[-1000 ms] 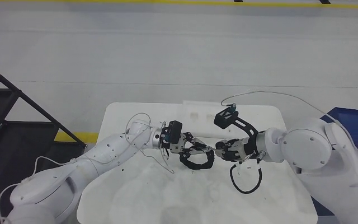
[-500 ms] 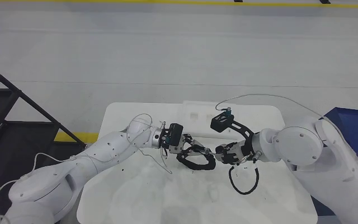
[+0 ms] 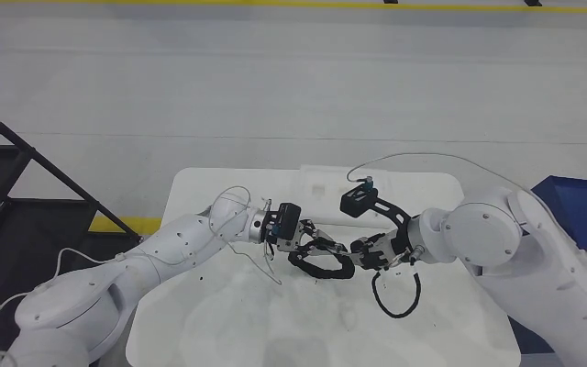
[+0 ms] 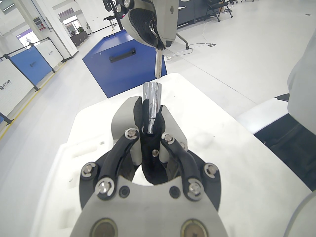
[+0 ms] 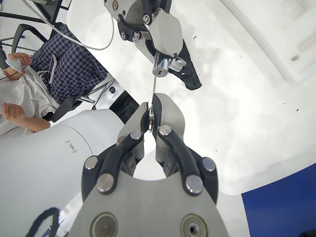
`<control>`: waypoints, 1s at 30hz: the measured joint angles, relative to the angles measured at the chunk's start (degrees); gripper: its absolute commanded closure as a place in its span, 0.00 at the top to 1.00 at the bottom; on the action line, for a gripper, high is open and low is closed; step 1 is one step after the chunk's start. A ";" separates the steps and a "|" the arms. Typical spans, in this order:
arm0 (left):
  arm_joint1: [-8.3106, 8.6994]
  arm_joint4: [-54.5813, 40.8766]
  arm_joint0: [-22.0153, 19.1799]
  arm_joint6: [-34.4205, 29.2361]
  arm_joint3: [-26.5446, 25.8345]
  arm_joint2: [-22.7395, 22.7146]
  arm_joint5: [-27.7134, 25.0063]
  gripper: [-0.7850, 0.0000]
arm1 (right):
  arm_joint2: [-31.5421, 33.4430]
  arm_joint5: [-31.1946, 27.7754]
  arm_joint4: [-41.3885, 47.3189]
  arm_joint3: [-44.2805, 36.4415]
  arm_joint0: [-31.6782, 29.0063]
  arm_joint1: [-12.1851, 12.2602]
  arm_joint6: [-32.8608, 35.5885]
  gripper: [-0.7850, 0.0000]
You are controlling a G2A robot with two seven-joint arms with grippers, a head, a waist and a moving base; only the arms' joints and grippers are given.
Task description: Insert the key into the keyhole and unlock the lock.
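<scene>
My left gripper (image 4: pixel 150 117) is shut on the lock, a chrome cylinder (image 4: pixel 151 99) with a black cable loop (image 3: pixel 321 267) hanging from it above the white table (image 3: pixel 229 303). The cylinder's keyhole end (image 5: pixel 160 72) faces my right gripper (image 5: pixel 150 114), which is shut on the key's head. The silver key blade (image 4: pixel 158 64) points straight at the cylinder, its tip a small gap short of the keyhole. In the top view the two grippers meet tip to tip over the middle of the table, left (image 3: pixel 316 245) and right (image 3: pixel 359 250).
A second black cable loop (image 3: pixel 396 295) hangs from the right arm. A white foam tray (image 5: pixel 279 33) with recesses sits at the table's far edge. A blue cabinet (image 4: pixel 123 62) stands beyond the table. A seated person (image 5: pixel 37 75) is off to one side.
The right gripper with the key has moved left toward the lock, and the gap between key tip and cylinder has shrunk. The left arm has shifted slightly.
</scene>
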 measured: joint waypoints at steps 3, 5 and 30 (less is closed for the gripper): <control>-0.11 0.29 0.05 0.03 -0.08 0.00 0.03 0.00 | -0.26 0.01 0.23 0.35 0.16 0.01 -0.04 0.00; -0.18 0.39 0.06 0.05 -0.10 0.00 0.05 0.00 | -0.43 0.08 0.37 0.60 0.26 0.01 -0.17 0.00; 0.11 0.95 0.06 1.08 -0.41 0.00 1.08 0.00 | -2.11 1.27 1.39 1.94 1.40 0.17 -0.04 0.00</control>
